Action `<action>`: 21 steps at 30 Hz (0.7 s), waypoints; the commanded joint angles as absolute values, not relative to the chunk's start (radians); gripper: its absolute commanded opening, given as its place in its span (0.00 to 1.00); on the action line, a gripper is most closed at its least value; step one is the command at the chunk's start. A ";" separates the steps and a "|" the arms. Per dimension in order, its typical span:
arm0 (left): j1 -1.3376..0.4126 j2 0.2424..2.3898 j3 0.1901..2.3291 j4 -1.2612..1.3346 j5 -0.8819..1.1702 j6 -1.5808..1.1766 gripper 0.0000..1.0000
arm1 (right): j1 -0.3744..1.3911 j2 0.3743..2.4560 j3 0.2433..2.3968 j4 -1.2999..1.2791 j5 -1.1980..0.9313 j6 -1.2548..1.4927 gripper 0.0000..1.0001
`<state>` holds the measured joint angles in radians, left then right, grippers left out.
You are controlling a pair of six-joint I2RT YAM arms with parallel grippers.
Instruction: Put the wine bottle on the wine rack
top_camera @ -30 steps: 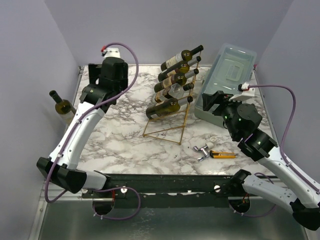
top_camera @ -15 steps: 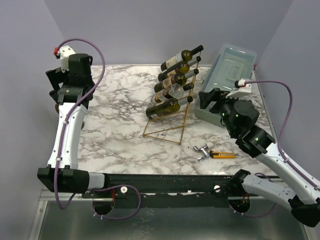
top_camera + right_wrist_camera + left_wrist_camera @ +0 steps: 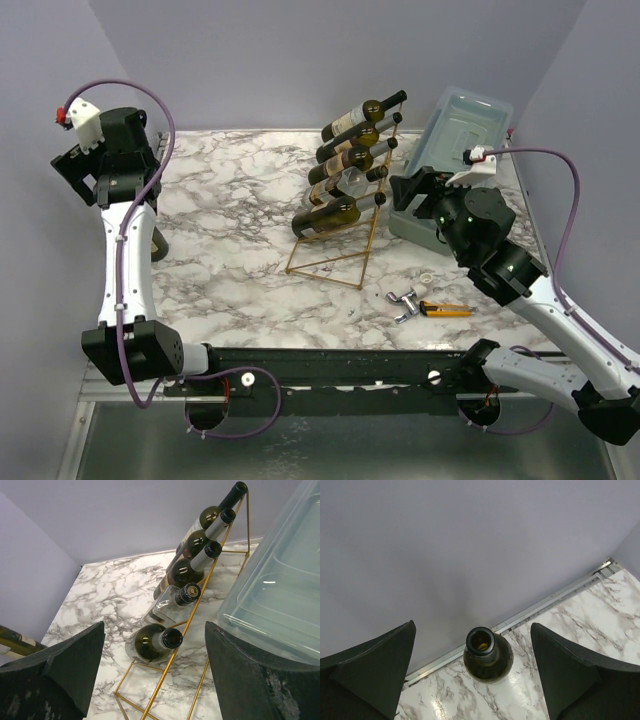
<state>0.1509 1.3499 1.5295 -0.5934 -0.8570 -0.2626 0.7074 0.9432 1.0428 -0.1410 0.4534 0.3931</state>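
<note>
A dark green wine bottle stands upright with an open mouth by the left wall rail, right below my open left gripper, between its fingers and apart from them. In the top view my left gripper is raised at the left wall and its arm hides most of the bottle. The bottle also shows at the left edge of the right wrist view. The gold wire wine rack stands mid-table holding several bottles. My right gripper is open and empty, right of the rack.
A pale blue-grey plastic box lies slanted at the back right, close to my right gripper. A metal corkscrew, a yellow utility knife and a small white ring lie at the front right. Walls close in left, back and right.
My left arm has swung from the back of the table to the left wall and now hangs over the standing bottle. My right gripper has shifted slightly left towards the rack.
</note>
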 commanded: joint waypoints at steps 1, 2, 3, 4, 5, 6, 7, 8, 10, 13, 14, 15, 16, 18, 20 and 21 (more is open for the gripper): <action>0.215 1.324 1.456 -0.520 -0.870 -0.306 0.99 | 0.710 0.956 1.093 -0.175 0.425 0.396 0.84; 0.227 1.326 1.449 -0.514 -0.858 -0.310 0.99 | 0.710 0.959 1.096 -0.177 0.425 0.396 0.84; 0.238 1.332 1.443 -0.510 -0.844 -0.316 0.98 | 0.710 0.961 1.101 -0.179 0.422 0.396 0.84; 0.244 1.335 1.438 -0.504 -0.833 -0.317 0.97 | 0.709 0.963 1.104 -0.179 0.422 0.396 0.84; 0.249 1.340 1.433 -0.497 -0.818 -0.318 0.96 | 0.709 0.964 1.104 -0.181 0.419 0.395 0.84; 0.254 1.346 1.431 -0.491 -0.800 -0.318 0.94 | 0.709 0.964 1.106 -0.180 0.420 0.395 0.84; 0.261 1.353 1.431 -0.486 -0.786 -0.318 0.90 | 0.710 0.966 1.107 -0.179 0.418 0.396 0.84; 0.262 1.359 1.430 -0.483 -0.776 -0.318 0.88 | 0.710 0.967 1.110 -0.180 0.416 0.399 0.84; 0.265 1.374 1.431 -0.476 -0.772 -0.316 0.85 | 0.710 0.969 1.113 -0.181 0.411 0.404 0.84; 0.270 1.389 1.417 -0.470 -0.764 -0.319 0.79 | 0.710 0.965 1.107 -0.181 0.408 0.412 0.84; 0.271 1.392 1.408 -0.467 -0.760 -0.323 0.79 | 0.709 0.963 1.106 -0.181 0.408 0.413 0.84; 0.272 1.392 1.398 -0.465 -0.758 -0.329 0.78 | 0.710 0.962 1.104 -0.181 0.408 0.413 0.84; 0.272 1.394 1.386 -0.463 -0.757 -0.336 0.78 | 0.710 0.962 1.102 -0.182 0.407 0.414 0.84; 0.273 1.396 1.363 -0.451 -0.749 -0.339 0.78 | 0.709 0.962 1.103 -0.184 0.408 0.413 0.84; 0.275 1.402 1.345 -0.437 -0.737 -0.332 0.76 | 0.710 0.963 1.105 -0.185 0.407 0.412 0.84; 0.275 1.406 1.340 -0.432 -0.731 -0.326 0.73 | 0.710 0.963 1.105 -0.184 0.406 0.412 0.84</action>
<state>0.2626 1.3899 1.3746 -0.4751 -0.7719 -0.3187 0.7074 0.9638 1.0798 -0.1684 0.4267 0.4038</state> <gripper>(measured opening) 0.775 0.838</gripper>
